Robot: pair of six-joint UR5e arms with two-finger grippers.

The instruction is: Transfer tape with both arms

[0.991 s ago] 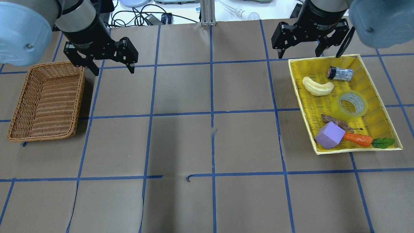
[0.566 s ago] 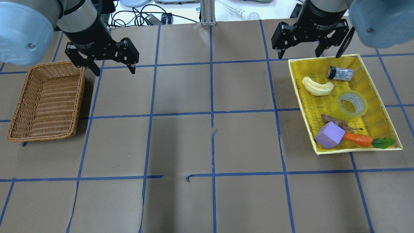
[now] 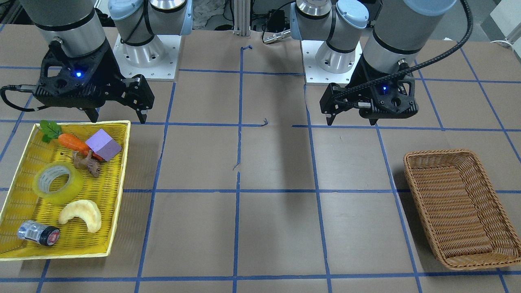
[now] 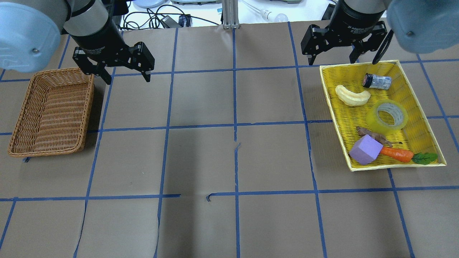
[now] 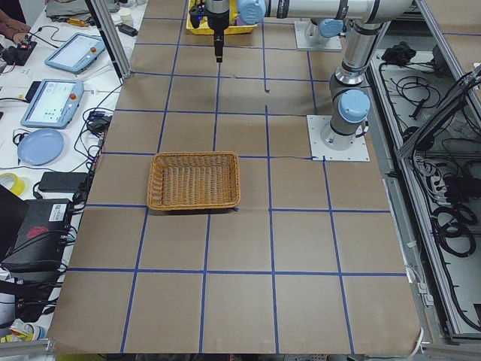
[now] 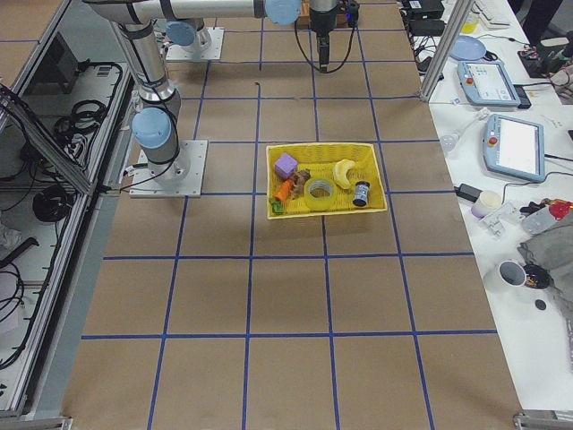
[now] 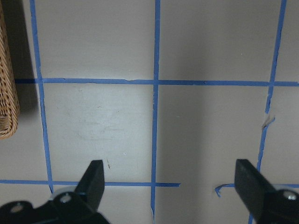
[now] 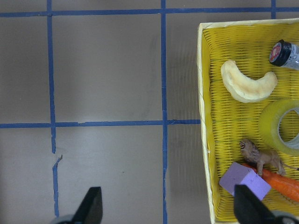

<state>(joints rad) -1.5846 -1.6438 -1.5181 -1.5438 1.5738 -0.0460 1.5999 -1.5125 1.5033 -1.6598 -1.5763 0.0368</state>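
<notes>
The tape (image 4: 387, 114), a yellowish translucent roll, lies flat in the yellow tray (image 4: 327, 89) at the table's right; it also shows in the front view (image 3: 57, 182) and at the right wrist view's edge (image 8: 280, 130). My right gripper (image 4: 332, 59) hangs open and empty above the table just behind the tray's back left corner (image 3: 118, 119) (image 8: 167, 193). My left gripper (image 4: 126, 77) is open and empty above the table, beside the wicker basket's back right corner (image 3: 352, 121) (image 7: 169, 170).
The tray also holds a pale crescent toy (image 4: 352, 96), a small bottle (image 4: 376, 81), a brown animal figure (image 4: 373, 135), a purple block (image 4: 365, 151) and a carrot (image 4: 396, 153). An empty wicker basket (image 4: 89, 107) stands at the left. Cables and devices lie beyond the table's far edge.
My left gripper has drifted very slightly to the right. The right gripper and the objects have not moved.
</notes>
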